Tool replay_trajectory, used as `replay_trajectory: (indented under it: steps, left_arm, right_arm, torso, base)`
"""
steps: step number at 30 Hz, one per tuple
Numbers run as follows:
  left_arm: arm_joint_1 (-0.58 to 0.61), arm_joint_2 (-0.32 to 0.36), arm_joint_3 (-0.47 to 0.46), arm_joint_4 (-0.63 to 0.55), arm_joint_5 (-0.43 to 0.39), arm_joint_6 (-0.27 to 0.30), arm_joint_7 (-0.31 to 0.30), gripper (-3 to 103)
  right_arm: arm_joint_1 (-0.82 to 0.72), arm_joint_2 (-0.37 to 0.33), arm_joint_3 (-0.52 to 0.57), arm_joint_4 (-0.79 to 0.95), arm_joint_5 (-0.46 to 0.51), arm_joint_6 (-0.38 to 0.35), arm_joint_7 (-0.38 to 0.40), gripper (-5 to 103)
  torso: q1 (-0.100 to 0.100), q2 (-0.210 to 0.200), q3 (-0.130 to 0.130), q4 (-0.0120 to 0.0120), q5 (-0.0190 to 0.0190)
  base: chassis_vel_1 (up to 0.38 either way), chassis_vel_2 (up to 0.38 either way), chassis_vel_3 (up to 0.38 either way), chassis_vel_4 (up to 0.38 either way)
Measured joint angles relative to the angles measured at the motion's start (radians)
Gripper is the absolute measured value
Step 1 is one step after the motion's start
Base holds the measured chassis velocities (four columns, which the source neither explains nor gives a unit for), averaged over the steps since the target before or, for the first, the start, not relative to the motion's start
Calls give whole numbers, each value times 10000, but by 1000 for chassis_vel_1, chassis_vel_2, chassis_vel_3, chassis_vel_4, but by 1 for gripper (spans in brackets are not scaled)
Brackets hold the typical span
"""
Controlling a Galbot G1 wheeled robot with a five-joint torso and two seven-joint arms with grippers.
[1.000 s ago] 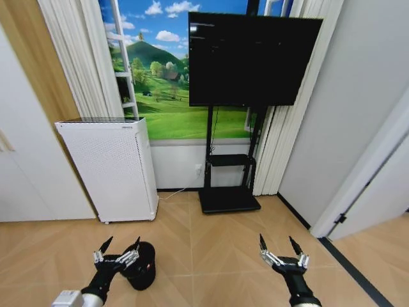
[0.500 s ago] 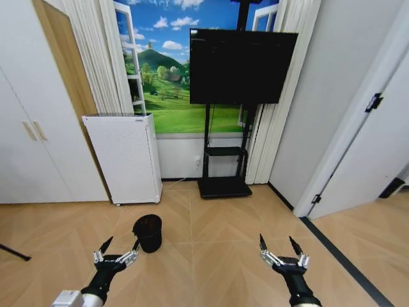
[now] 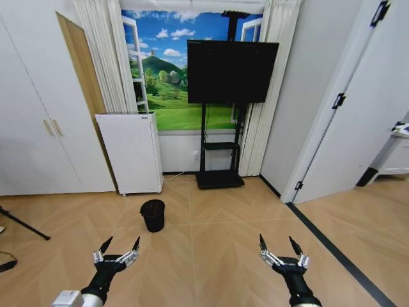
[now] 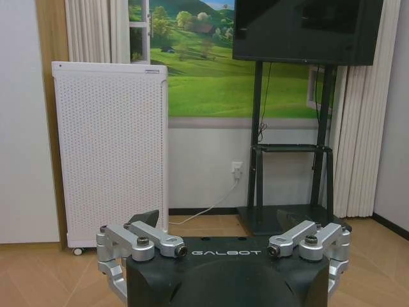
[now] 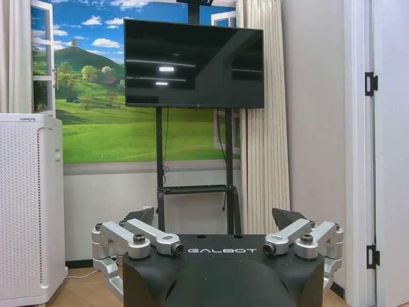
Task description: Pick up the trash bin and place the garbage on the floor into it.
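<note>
Nearest in the head view, the left gripper [image 3: 119,245] is held low over the bare wooden floor [image 3: 211,256], its fingers spread apart and nothing between them. The right gripper [image 3: 280,245] is held at the same height on the other side, its fingers likewise parted and empty. Farther ahead, the trash bin [image 3: 153,215] is seen standing upright on the floor, beyond the left gripper and well apart from it. Behind the bin, the white air purifier [image 3: 131,152] is placed against the wall, with a closet door [image 3: 38,141] to its left. At the back, a black television [image 3: 232,71] is mounted on a stand [image 3: 219,163] before a landscape mural [image 3: 165,77], between pale curtains.
</note>
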Motion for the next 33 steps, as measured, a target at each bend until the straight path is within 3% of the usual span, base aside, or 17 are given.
replay_trajectory:
  steps: [5,33]
  left_arm:
    - [-1,0,1,0,0,0,1,100]
    - [1,0,-1,0,0,0,0,100]
  right_arm:
    - [6,0,0,0,0,0,0,100]
    - [2,-1,0,0,0,0,0,100]
  torso:
    - [11,-9,5,10,7]
    - [3,-6,0,6,5]
  base:
    - [-50,40,66,-22]
    - [42,13,-45,-22]
